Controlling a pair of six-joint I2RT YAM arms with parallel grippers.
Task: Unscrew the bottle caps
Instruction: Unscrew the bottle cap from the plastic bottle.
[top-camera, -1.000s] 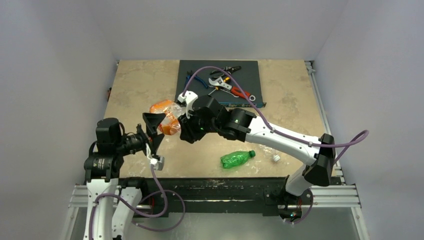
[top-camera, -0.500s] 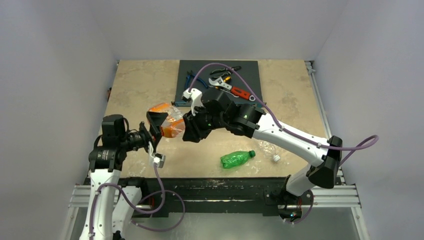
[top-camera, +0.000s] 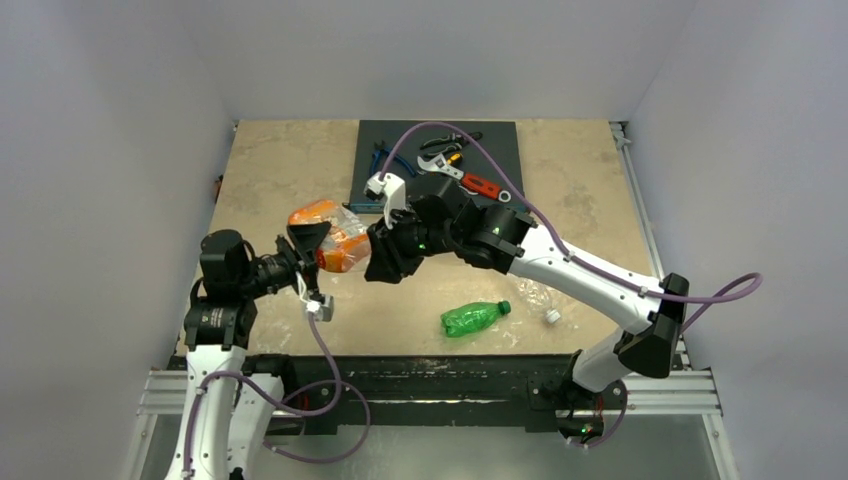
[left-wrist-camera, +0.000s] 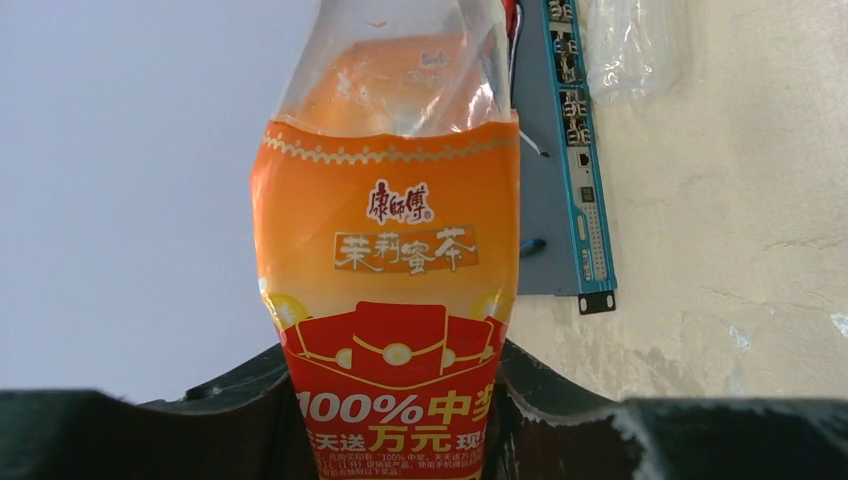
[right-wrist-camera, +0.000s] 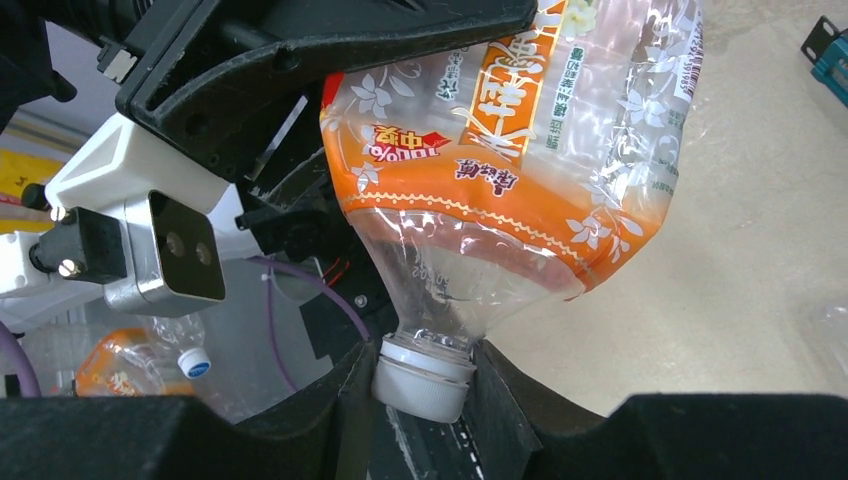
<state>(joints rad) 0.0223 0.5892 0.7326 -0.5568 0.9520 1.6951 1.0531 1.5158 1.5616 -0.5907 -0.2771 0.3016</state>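
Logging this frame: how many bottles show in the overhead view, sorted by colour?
orange-label bottle: 1
green bottle: 1
clear crinkled bottle: 1, partly under the right arm
Total: 3

A bottle (right-wrist-camera: 510, 150) with an orange label hangs tilted, neck down. Its white cap (right-wrist-camera: 423, 375) is still on, at the bottom of the picture. The right gripper (right-wrist-camera: 422, 392) has one black finger on each side of the cap, pressed against it. Up top, the black left gripper (right-wrist-camera: 330, 90) grips the bottle's other end. A purple cable (right-wrist-camera: 300, 290) loops behind. The tan table (right-wrist-camera: 740, 300) is on the right. Low on the left, a blurry orange thing (right-wrist-camera: 115, 365) has a white and blue lid (right-wrist-camera: 193, 362).
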